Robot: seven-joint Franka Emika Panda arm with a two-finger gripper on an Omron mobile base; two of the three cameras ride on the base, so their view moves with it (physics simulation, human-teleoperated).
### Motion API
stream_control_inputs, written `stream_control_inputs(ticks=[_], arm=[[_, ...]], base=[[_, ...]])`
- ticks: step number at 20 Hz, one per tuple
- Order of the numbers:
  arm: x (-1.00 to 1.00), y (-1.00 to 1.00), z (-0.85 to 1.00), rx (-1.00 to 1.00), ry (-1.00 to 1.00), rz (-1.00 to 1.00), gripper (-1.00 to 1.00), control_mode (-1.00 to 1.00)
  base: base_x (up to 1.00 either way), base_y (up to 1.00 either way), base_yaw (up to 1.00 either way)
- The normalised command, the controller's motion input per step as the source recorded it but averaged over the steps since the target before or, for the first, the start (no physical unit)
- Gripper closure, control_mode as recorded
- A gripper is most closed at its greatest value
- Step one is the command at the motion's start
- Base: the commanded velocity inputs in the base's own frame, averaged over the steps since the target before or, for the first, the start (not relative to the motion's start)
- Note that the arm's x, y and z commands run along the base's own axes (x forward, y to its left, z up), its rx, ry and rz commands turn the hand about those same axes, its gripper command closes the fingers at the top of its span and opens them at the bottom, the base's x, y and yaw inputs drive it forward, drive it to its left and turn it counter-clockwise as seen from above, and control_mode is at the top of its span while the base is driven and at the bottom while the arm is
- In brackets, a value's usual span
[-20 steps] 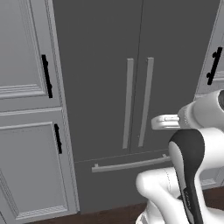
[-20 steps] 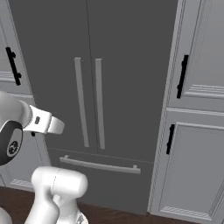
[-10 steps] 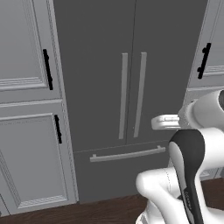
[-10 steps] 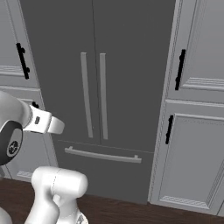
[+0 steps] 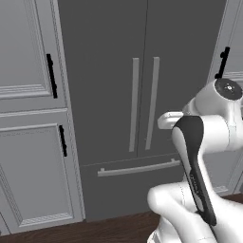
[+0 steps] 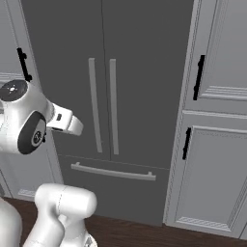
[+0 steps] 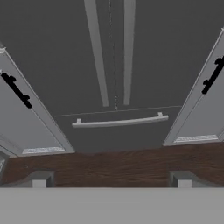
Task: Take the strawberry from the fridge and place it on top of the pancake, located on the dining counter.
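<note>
The fridge (image 5: 142, 95) stands shut, far ahead of the gripper (image 7: 111, 179), whose jaws are wide open and empty.

Flat, even rendered light, no hard shadows or glare, slightly soft throughout.

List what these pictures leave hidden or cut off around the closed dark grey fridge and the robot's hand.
- Fridge interior, and any strawberry inside: hidden in every view by the closed dark grey French doors.
- Top of the tall dark grey fridge: cut off by the upper edge in both base views.
- Gripper: hand view shows two grey finger tips set wide apart, holding nothing; the jaws' bases are cut off by the bottom edge.
</note>
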Motion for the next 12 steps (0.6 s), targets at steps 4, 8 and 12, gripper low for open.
stream_control_inputs(ticks=[4, 8, 12], arm=[[0.99, -0.39, -0.06, 0.0, 0.04, 0.01, -1.0, -1.0], [0.9, -0.28, -0.23, 0.0, -0.11, 0.0, -1.0, -1.0], [0.71, -0.02, -0.37, -0.01, -0.25, 0.0, -1.0, -1.0]], base=[[0.0, 0.0, 0.0], [0.0, 0.0, 0.0], [0.0, 0.0, 0.0]])
